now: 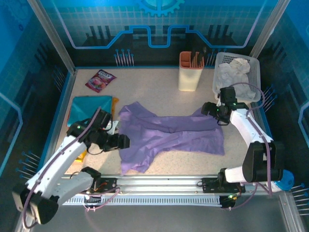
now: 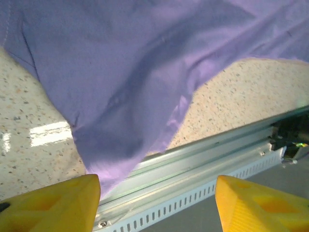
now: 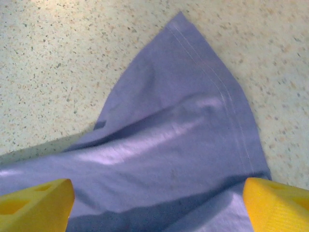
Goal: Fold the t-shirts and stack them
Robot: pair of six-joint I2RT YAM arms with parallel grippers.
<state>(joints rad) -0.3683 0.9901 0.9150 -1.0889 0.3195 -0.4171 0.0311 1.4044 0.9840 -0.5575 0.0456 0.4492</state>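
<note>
Nearest, the left arm point(image 1: 58, 164) and right arm point(image 1: 248, 130) rise from the near edge of the speckled table point(image 1: 159, 82). Between them the lavender t-shirt point(image 1: 169, 135) sprawls crumpled, its long axis running left to right. A teal t-shirt point(image 1: 89, 110) lies flat by the left wall, apparently folded. At the lavender shirt's left edge the left gripper point(image 1: 123, 141) has its jaws spread, with cloth just ahead and unpinched. Over the far right corner the right gripper point(image 1: 208, 108) stands open wider, with cloth beneath. Each arm is nearest its own end, so the next fold likely needs both.
</note>
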